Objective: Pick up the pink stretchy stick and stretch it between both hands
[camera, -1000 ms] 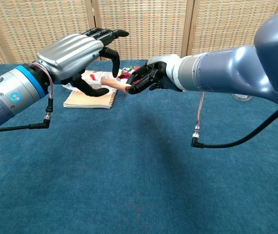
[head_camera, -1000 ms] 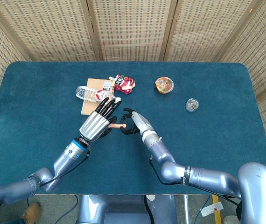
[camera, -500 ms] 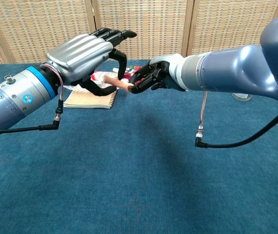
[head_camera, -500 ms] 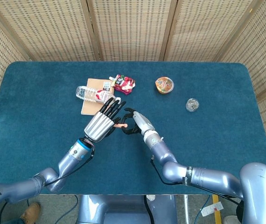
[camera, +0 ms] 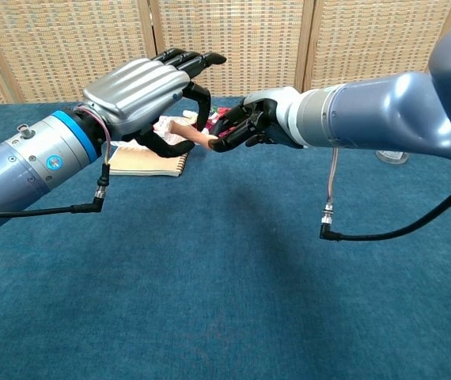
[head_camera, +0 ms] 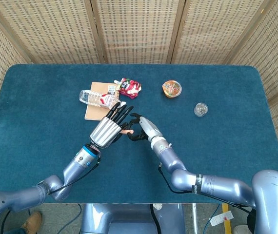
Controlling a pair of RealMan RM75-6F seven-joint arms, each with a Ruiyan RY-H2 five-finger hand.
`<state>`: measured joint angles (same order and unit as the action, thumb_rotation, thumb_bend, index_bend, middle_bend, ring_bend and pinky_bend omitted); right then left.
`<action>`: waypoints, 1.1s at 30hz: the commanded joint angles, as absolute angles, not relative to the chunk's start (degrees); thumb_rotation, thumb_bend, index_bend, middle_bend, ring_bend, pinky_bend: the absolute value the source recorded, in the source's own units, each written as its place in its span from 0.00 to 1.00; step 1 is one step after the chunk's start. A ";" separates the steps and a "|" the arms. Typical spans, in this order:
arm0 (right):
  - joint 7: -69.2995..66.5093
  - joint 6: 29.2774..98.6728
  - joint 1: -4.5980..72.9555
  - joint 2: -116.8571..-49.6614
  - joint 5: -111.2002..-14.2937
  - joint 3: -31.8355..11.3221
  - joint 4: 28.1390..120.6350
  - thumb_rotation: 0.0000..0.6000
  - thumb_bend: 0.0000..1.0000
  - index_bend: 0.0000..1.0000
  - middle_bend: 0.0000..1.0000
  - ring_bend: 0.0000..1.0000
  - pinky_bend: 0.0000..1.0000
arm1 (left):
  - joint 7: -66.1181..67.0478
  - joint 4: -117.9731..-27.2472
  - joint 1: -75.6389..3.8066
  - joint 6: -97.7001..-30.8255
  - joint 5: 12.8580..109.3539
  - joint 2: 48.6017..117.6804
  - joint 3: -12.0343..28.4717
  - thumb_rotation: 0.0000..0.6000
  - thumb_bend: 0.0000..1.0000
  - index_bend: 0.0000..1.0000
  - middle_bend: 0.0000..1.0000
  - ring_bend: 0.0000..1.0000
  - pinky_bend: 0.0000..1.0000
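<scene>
The pink stretchy stick [head_camera: 127,130] [camera: 191,131] hangs above the blue table, lying roughly level. My right hand [head_camera: 141,129] [camera: 248,127] pinches its right end. The stick's free left end pokes into my left hand [head_camera: 110,127] [camera: 148,89]. That hand's fingers [camera: 202,59] spread over the stick. Its thumb curls underneath, with a gap on both sides of the stick. From the head view, the back of the left hand hides most of the stick.
Behind the hands lie a tan notebook [head_camera: 94,103] [camera: 148,163], a clear plastic bottle [head_camera: 94,97] and a red snack packet [head_camera: 129,87]. An orange-lidded cup [head_camera: 171,88] and a small clear jar [head_camera: 201,109] sit further right on the table [head_camera: 227,146].
My left hand has moved slightly right toward the right hand, and the stick's free end still lies between its fingers and thumb. The right hand has barely shifted.
</scene>
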<state>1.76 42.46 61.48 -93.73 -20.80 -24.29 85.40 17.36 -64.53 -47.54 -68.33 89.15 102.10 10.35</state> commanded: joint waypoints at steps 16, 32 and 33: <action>0.82 42.52 60.74 -92.50 -21.42 -23.58 85.76 1.00 0.61 0.64 0.17 0.00 0.00 | 15.79 -64.97 -47.60 -68.57 88.01 102.18 10.48 1.00 0.52 0.76 0.00 0.00 0.00; -0.97 44.20 56.24 -87.68 -22.25 -22.53 86.69 1.00 0.61 0.69 0.19 0.00 0.00 | 10.68 -70.70 -43.26 -73.35 87.49 92.79 10.74 1.00 0.53 0.80 0.00 0.00 0.00; -1.10 44.37 55.75 -87.16 -22.45 -22.39 87.04 1.00 0.61 0.69 0.19 0.00 0.00 | 10.25 -71.27 -42.72 -73.93 87.40 91.73 10.82 1.00 0.53 0.80 0.00 0.00 0.00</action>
<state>-0.90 44.16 56.16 -87.58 -22.22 -22.57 86.69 11.02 -70.23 -43.69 -72.89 87.56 93.20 10.64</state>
